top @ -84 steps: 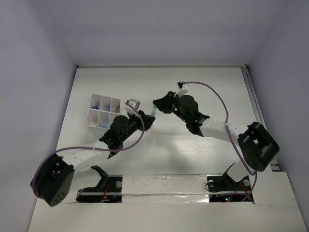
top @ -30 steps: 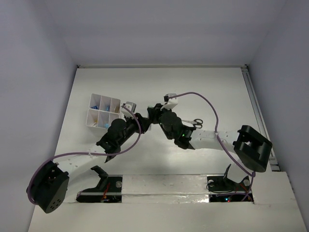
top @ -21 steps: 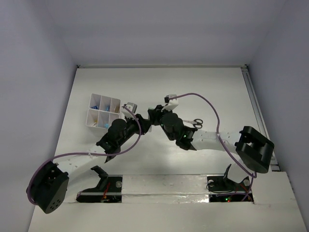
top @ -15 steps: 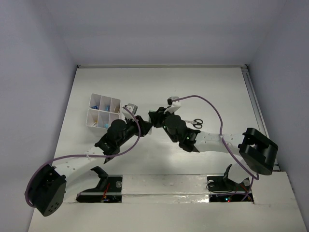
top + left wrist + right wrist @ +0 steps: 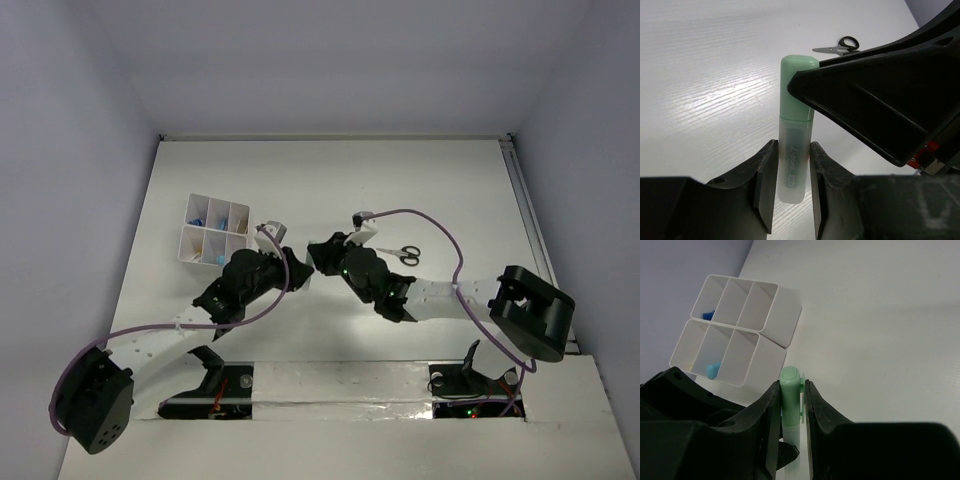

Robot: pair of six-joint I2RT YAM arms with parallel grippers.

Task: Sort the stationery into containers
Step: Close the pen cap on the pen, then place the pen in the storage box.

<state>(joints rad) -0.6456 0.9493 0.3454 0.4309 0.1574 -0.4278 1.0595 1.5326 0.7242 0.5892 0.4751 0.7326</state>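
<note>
Left gripper (image 5: pixel 793 150) and right gripper (image 5: pixel 791 395) both clamp the green highlighter (image 5: pixel 796 120) — likely a handover — white box (image 5: pixel 784 320) just beyond the right one.

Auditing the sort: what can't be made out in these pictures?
- green marker: hidden in the top view by the jaws around it; label blurred in the left wrist view; lower end hidden behind the jaws in the right wrist view.
- containers: contents too small in the top view; walls hide some floors in the right wrist view.
</note>
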